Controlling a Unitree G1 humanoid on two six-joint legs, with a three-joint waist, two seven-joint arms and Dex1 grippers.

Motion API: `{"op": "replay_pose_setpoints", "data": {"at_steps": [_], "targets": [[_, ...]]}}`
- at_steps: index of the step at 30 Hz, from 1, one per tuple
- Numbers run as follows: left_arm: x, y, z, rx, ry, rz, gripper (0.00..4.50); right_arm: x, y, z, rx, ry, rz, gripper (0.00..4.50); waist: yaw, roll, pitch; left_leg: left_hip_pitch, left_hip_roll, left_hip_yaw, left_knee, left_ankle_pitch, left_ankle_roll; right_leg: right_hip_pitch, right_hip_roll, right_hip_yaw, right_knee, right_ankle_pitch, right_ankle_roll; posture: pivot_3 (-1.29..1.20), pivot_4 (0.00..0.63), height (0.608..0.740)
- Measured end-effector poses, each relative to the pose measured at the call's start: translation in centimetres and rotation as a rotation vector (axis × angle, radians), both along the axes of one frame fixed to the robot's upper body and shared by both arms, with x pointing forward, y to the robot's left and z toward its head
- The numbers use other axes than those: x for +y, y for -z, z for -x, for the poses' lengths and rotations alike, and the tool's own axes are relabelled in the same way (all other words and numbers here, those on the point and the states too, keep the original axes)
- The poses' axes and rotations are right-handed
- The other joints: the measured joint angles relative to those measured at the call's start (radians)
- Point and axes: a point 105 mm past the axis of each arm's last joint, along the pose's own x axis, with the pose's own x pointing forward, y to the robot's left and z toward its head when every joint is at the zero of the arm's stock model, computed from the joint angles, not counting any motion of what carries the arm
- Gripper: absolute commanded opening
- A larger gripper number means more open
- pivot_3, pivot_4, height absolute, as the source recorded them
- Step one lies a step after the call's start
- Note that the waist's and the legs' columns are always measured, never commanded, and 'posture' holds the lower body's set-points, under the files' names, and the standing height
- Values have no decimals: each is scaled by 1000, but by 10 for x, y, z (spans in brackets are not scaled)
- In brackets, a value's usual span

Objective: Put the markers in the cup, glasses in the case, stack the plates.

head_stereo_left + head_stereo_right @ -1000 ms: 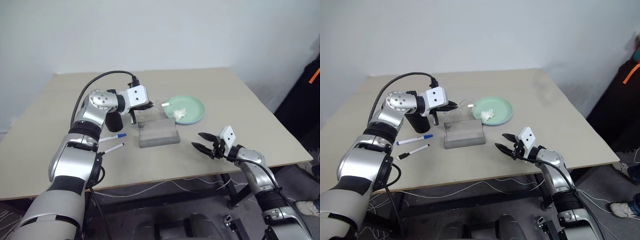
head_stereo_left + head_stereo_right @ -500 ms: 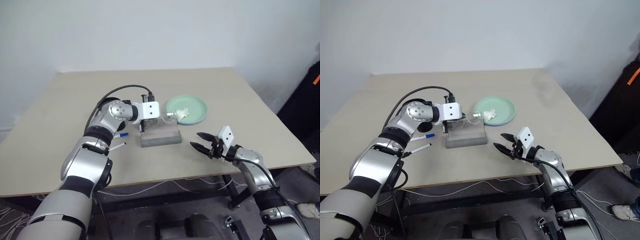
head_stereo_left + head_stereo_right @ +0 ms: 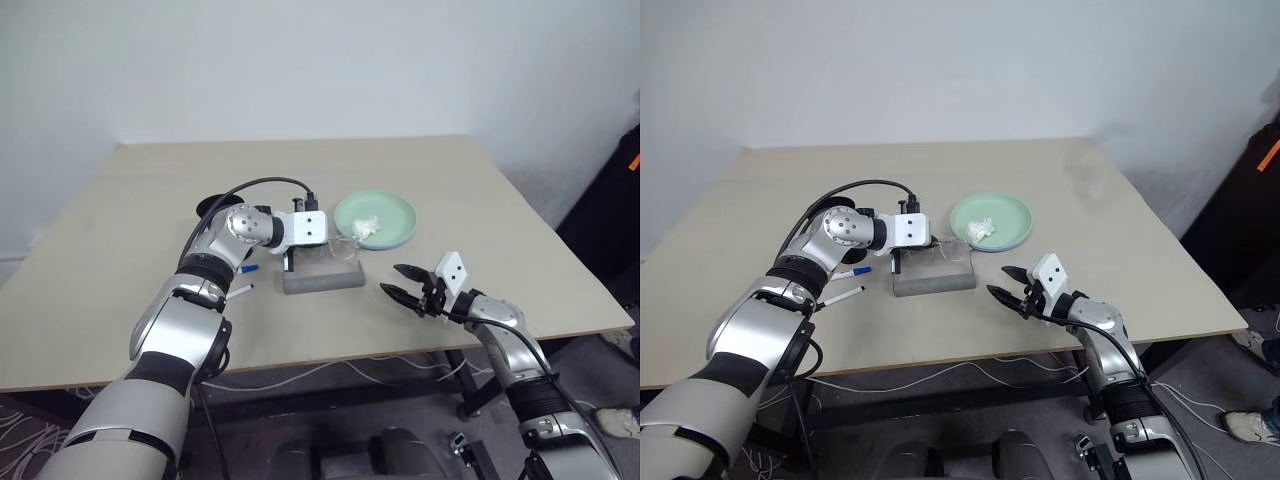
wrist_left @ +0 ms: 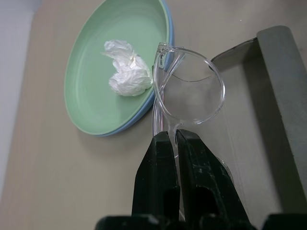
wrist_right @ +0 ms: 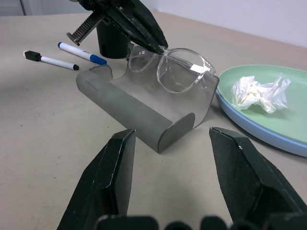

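The two eye views look from high up on the robot's head, forward and down onto the desk (image 3: pixel 420 170). They sit side by side and show almost the same scene, far back to the wall. The left wrist view looks from very near along the left gripper (image 4: pixel 173 143) at the glasses (image 4: pixel 189 93) and the green plate (image 4: pixel 96 86). The right wrist view looks low across the desk, between the right gripper (image 5: pixel 172 143) fingers, at the same glasses, plate and case (image 5: pixel 139 112).

Table (image 3: pixel 120 260): markers (image 5: pixel 62 55), cup (image 5: pixel 112 43), case (image 5: pixel 139 112), plates (image 4: pixel 103 96)
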Motion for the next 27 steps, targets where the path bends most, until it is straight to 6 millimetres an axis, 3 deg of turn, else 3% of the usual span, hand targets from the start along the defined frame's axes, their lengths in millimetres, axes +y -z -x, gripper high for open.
{"op": "replay_pose_setpoints", "data": {"at_steps": [16,19,27], "targets": [[5,13,6,55,-5,-10,26,-1,2,0,-3,2,5,2655,0,1,-1,3,0,0,0,0,0,3,0,0,0,0,0,0,0,740],[6,31,15,130,-6,7,26,-1,2,0,-3,3,6,2655,-1,0,0,2,1,0,0,0,0,2,0,0,1,0,0,0,0,740],[6,27,19,198,3,39,26,-1,2,0,-5,1,6,2655,0,0,-1,3,0,-1,1,0,0,3,0,0,0,0,-1,0,0,740]]}}
